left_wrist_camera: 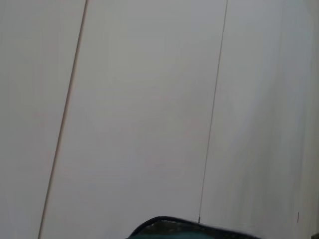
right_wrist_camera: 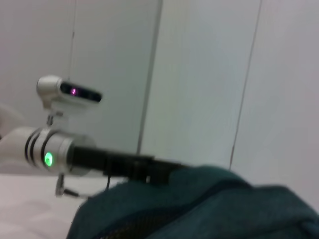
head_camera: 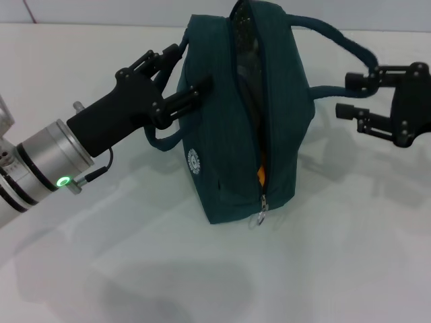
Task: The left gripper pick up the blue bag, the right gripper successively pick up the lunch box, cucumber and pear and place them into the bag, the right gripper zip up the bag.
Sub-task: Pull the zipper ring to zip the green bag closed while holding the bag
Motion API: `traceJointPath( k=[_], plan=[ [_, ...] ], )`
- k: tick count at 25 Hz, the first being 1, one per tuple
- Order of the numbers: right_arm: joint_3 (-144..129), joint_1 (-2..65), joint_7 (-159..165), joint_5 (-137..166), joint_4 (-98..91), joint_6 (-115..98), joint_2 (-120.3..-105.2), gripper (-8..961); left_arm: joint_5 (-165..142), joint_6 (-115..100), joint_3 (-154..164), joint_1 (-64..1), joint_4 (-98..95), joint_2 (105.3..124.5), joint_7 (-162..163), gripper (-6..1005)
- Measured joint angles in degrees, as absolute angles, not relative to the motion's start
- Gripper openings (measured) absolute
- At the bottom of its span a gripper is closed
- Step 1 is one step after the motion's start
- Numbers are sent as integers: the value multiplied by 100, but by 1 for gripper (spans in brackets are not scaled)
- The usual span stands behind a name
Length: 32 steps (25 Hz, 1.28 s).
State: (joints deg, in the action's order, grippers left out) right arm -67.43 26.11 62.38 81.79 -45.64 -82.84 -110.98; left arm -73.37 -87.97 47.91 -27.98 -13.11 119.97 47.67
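Note:
The blue bag [head_camera: 229, 134] stands on the white table [head_camera: 135, 269], its top zipper open along most of its length. The zipper pull [head_camera: 261, 217] hangs at the bag's near end. Something orange [head_camera: 259, 173] shows through the slit; I cannot tell what it is. My left gripper [head_camera: 192, 70] is at the bag's left side, fingers open, above the drooping left handle [head_camera: 163, 144]. My right gripper [head_camera: 343, 94] is open and empty, just right of the bag, beside the right handle [head_camera: 337, 37]. Lunch box, cucumber and pear are not visible outside the bag.
The bag's dark rim [left_wrist_camera: 189, 228] shows in the left wrist view against a pale panelled wall. The right wrist view shows the bag's top [right_wrist_camera: 209, 209], the left arm [right_wrist_camera: 75, 154] beyond it, and the left wrist camera [right_wrist_camera: 70, 92].

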Motion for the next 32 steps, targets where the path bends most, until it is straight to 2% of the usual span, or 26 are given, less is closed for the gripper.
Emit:
traceJointPath(
  k=[8,14,21,32],
  plan=[
    [-6060,2446,6058,8186,-4763,-9201,-11351,435,-7343,-8797,4790,-2777,-1295,11997,4780,832],
    [-6333,2710,6243,8991,-4738,-9723,-11301,438,-7345,-8801,4794,-2818,-1227,12004,4768,832],
    [-6525,3224,6639,10088,-4708,-9921,-11523,430,-7336,-8814,4876,-2841,-1228,12006,4766,831],
    [-7338,3769,6712,10076,-4297,-9473,-11603,424,-7352,-8861,4888,-2857,-1230,12009,4764,830]
  ],
)
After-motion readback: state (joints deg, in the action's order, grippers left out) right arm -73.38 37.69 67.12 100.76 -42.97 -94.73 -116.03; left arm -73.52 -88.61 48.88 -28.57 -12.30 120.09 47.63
